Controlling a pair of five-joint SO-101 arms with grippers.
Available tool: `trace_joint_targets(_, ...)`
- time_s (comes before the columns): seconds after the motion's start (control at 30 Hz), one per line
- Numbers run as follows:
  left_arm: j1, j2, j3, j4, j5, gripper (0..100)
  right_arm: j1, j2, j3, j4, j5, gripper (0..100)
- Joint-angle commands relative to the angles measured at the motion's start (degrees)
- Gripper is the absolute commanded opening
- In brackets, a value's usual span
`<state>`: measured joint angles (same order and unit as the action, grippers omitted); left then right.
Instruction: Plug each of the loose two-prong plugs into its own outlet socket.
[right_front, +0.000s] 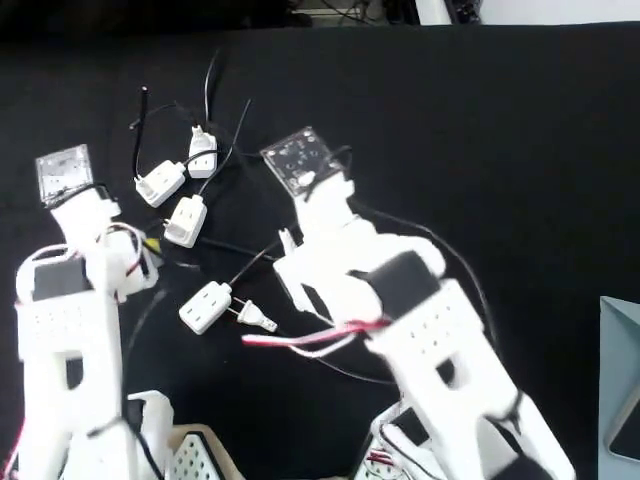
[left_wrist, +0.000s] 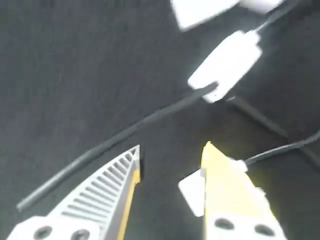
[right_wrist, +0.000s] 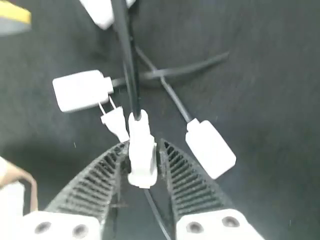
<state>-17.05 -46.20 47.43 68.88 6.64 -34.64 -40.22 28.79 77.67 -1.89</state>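
While the right gripper has its jaws clamped on a white plug, w/ a 2nd plug lying just beside an outlet socket on the black bench, the left gripper hangs w/ jaws part open nr another socket.

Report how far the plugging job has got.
No mated pair is clear to see. In hand: the right gripper is shut on a white plug. Still to do: another plug lies with prongs bare beside an outlet socket; the left gripper is open, holding nothing.
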Motion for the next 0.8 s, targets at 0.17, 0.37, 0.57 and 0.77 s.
trace_joint_targets(0.17, 5.85, -26.02, 8.22, -11.60, -0.44, 12, 0.26, -13.23, 9.98, -10.37, 0.18, 1.1)
trace_joint_targets(0.37, 8.48, -33.58, 17.54, -20.66, -0.26, 4, -7.56, -22.81, 17.01, -15.21, 0.18, 1.1)
trace_joint_targets(0.57, 17.54, -40.79, 19.74, -19.87, -0.53, 3, -12.04, -27.38, 22.81, -20.48, 0.18, 1.1)
trace_joint_targets(0.77, 26.24, -49.05, 24.48, -19.78, -5.10, 3, -15.65, -27.47, 23.96, -21.10, 0.18, 1.1)
